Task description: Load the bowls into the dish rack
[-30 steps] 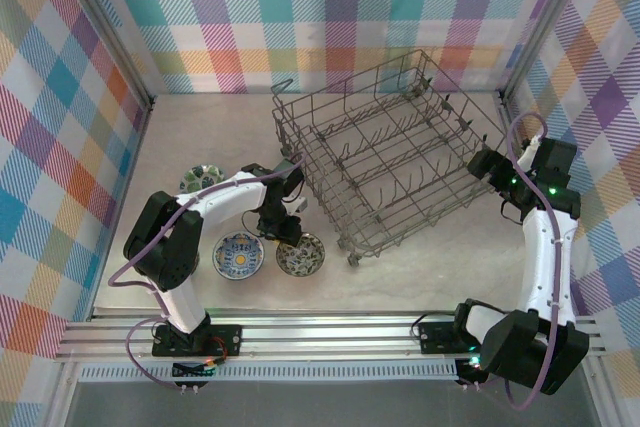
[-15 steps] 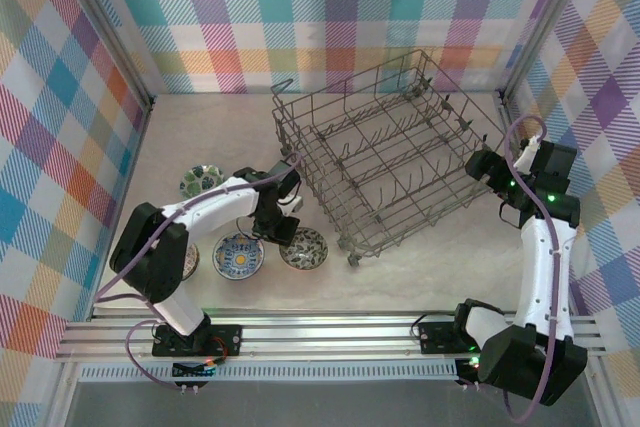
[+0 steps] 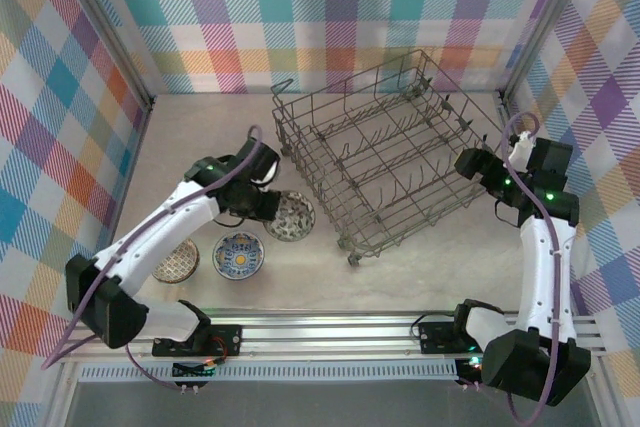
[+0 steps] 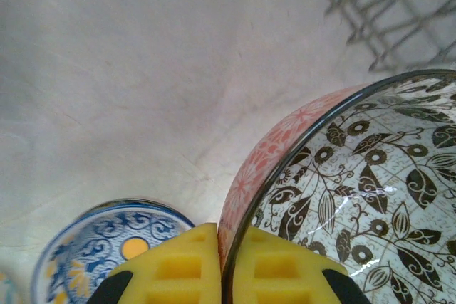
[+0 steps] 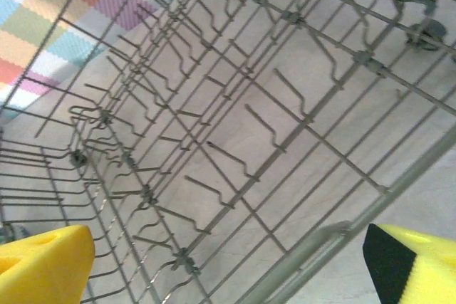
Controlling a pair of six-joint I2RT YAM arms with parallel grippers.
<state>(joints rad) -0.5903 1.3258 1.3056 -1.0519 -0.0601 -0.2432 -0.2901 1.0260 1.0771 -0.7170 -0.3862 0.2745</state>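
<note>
**L gripper (image 3: 268, 205) pinching leaf-print bowl (image 3: 291, 215); R gripper (image 3: 480, 169) spread wide at dish rack (image 3: 385, 152).**
L pads (image 4: 178, 268) clamp the bowl rim, one inside, one outside. Bowl ext. red-orange, int. dark leaf print; it projects from the pads toward the rack, which stands just beyond. Blue-white bowl (image 3: 238, 254) on table near L gripper, on the side away from the rack; tan bowl (image 3: 176, 260) further out the same way. Rack rim wire runs between R pads (image 5: 43, 265); contact cannot be told.

Bright, even light falls from above. The rack (image 3: 385, 152) drops thin, soft shadows on the table (image 3: 200, 137). Up close the yellow pads (image 5: 43, 261) look blurry, and a white glint shines inside the bowl (image 4: 356, 197).
</note>
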